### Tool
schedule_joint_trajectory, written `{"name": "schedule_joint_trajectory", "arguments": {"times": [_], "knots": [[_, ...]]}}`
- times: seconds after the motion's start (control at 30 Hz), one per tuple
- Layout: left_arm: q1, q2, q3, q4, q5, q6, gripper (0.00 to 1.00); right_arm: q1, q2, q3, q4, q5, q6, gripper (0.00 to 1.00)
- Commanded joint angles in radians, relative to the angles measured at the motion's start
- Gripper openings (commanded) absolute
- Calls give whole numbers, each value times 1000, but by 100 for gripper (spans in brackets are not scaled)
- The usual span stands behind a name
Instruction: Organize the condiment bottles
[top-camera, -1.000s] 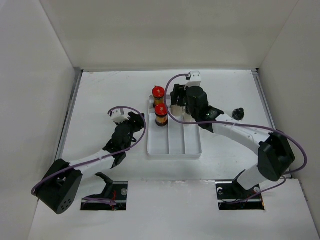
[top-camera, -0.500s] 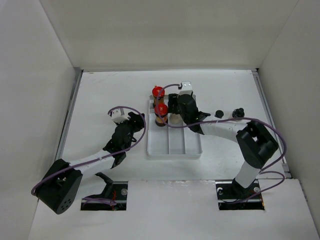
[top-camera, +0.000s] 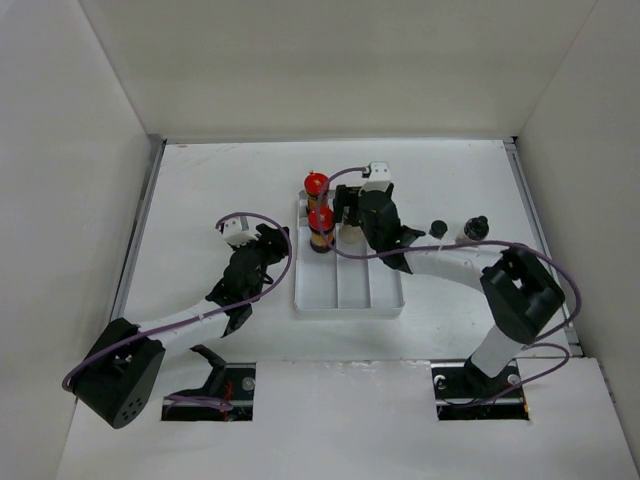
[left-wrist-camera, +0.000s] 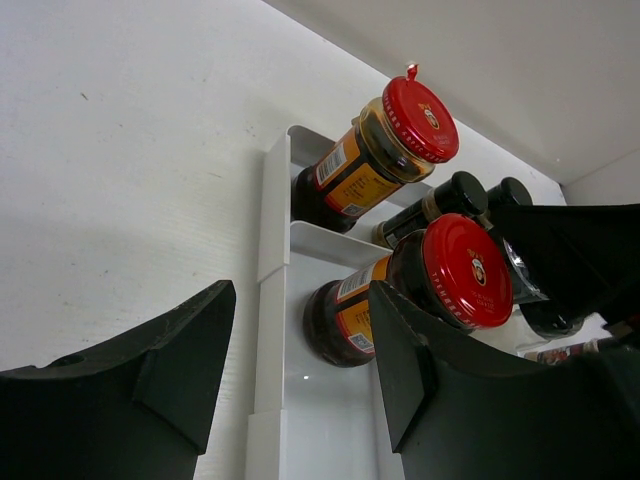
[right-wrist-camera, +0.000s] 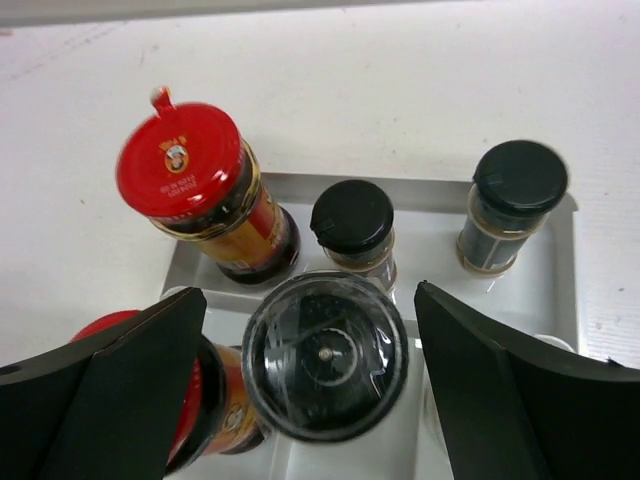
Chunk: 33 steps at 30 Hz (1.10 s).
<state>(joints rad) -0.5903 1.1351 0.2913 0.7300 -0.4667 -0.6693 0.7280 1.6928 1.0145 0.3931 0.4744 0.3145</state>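
Overhead: lowered within the last second onto the far end of the white tray (top-camera: 348, 285), right hand (top-camera: 350, 205) beside the red-capped bottles (top-camera: 321, 217); two black-capped bottles (top-camera: 438, 228) waiting on the table (top-camera: 200, 180). Left wrist: left hand (left-wrist-camera: 300, 300) partly open, empty, facing the tray. Right wrist: spread wide astride a large dark-lidded bottle (right-wrist-camera: 325, 355) standing in the tray, probably just released.

A fixed camera is looking down from high behind the near edge, taking in the whole surface (top-camera: 200, 180) from afar. The left wrist camera is peering low and close between its fingers (left-wrist-camera: 150, 390), sideways at the tray (left-wrist-camera: 272, 210). The right wrist camera is hanging close above that tray, facing down at a slant. All three views are sharing the red-capped bottles (right-wrist-camera: 200, 200).
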Motion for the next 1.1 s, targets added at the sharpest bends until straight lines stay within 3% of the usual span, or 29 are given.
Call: {"name": "schedule_joint_trajectory", "arguments": {"times": [0.0,0.07,0.13,0.23,0.3,0.37,0.43,0.57,0.67,0.87,1.07], "knots": [[-9,-18,2,52,-7,8,54,9,-163,-14,44,13,9,93],[-16,-21,5,49,-7,13,54,-5,-237,-42,24,9,8,93],[-24,-29,8,49,-9,25,54,-35,-327,-95,12,12,14,84],[-38,-23,12,55,-13,33,55,-113,-454,-186,-28,50,37,49],[-50,-15,19,57,-15,33,55,-182,-510,-220,-83,82,60,34],[-59,-8,22,58,-15,33,55,-259,-553,-237,-182,112,86,29],[-68,-6,23,60,-13,33,55,-333,-558,-231,-284,115,92,32],[-79,-5,23,60,-10,33,56,-376,-527,-254,-346,121,94,64],[-78,2,20,60,-4,24,56,-378,-458,-258,-352,121,97,76],[-72,-1,16,60,-3,22,56,-374,-316,-241,-336,115,132,81],[-59,-3,11,60,-3,20,56,-376,-263,-235,-324,121,155,75]]}}
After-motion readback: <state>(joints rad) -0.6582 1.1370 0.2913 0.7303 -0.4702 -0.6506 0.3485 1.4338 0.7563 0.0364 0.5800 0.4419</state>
